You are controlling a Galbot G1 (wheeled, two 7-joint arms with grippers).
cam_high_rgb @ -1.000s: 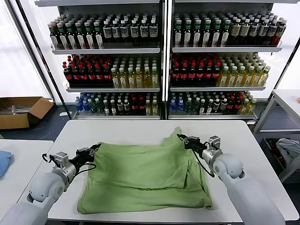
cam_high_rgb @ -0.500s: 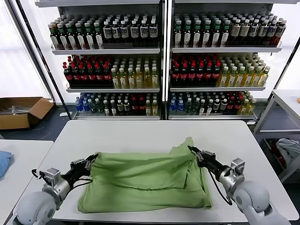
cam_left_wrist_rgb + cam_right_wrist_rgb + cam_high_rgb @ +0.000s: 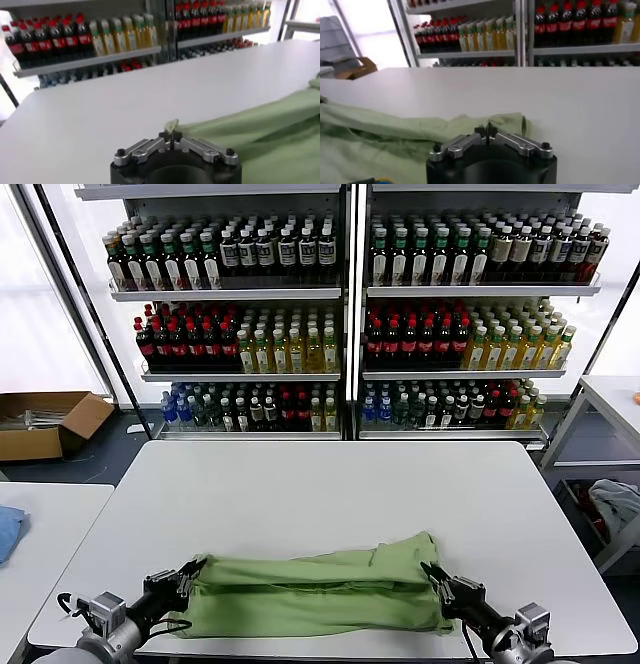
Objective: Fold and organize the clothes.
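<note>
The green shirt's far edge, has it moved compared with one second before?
Yes. The green shirt has its far edge pulled toward the table's near edge.

One light green shirt (image 3: 320, 592) lies folded along the near edge of the bench (image 3: 330, 489). Two end effectors are at it: the left end effector (image 3: 186, 576) at one end, the right end effector (image 3: 438, 580) at the other. Behind the bench stand two shelving units (image 3: 345, 314), each with three visible shelves of bottles too many to count. One cardboard box (image 3: 45, 421) sits on the floor.
</note>
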